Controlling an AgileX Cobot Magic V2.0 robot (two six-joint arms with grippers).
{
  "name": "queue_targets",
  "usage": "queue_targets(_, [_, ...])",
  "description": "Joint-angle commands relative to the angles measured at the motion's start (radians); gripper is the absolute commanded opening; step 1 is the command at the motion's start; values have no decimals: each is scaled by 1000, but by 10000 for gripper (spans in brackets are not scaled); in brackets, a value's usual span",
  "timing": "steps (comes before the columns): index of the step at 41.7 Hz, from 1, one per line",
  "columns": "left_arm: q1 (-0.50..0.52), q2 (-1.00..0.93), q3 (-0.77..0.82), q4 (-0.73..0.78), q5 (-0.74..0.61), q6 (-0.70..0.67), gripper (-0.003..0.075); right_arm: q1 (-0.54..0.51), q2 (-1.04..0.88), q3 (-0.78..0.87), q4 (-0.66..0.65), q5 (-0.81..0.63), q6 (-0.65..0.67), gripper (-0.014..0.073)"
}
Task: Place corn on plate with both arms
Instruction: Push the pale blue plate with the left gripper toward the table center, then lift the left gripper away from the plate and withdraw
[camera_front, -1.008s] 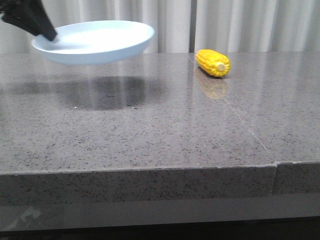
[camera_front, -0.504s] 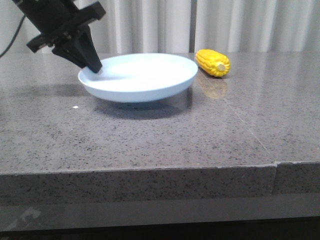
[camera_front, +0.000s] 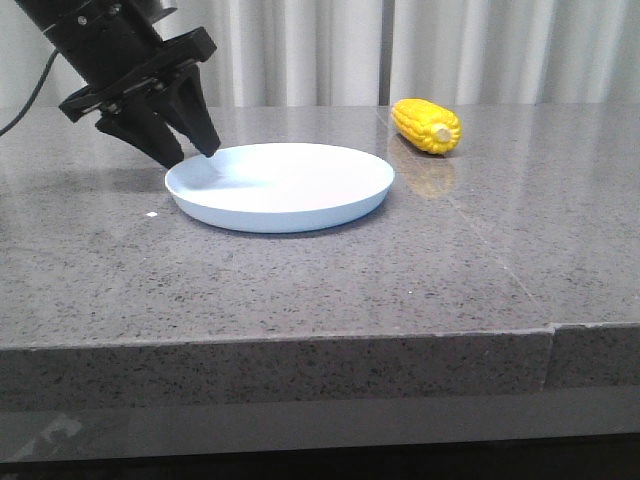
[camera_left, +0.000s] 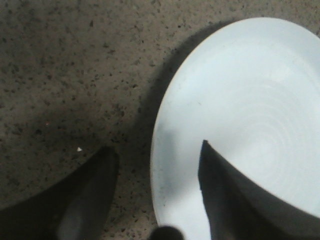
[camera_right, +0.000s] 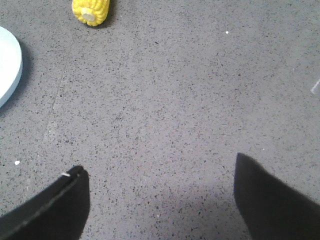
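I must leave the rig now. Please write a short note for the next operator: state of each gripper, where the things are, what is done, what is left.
Left gripper: open, fingers straddling the near-left rim of the round pale blue plate, not gripping it.
Right gripper: open, empty, above bare grey stone table.
Plate: flat on the table.
Bright yellow corn cob: on the table, right of the plate and farther back, not touching it.
Done: plate set down.
Left: pick up the corn, place it on the plate.

Front view looks low across the table (camera_front: 300, 290); both wrist views look down close, sharing the plate (camera_front: 280, 185).
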Motion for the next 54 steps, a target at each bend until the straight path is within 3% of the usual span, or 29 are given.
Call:
queue_targets(1, [-10,-106,-33,-9,-30,0,428,-6,2,-35,1,-66,-9,615])
queue_targets(9, [-58,-249,-23,125,-28,-18,427,-6,2,-35,1,-66,-9,615])
queue_targets(17, [-153,-436,65,416,-32,-177,427,-6,2,-35,1,-66,-9,615])
queue_targets(26, [-176,-684,252,570,-80,-321,417,-6,2,-35,1,-66,-9,615])
queue_targets(36, [-176,-920,444,600,-83,-326,376,-6,2,-35,1,-66,-9,615])
queue_targets(54, [-176,-1205,677,600,-92,-371,376,-6,2,-35,2,-67,-8,615])
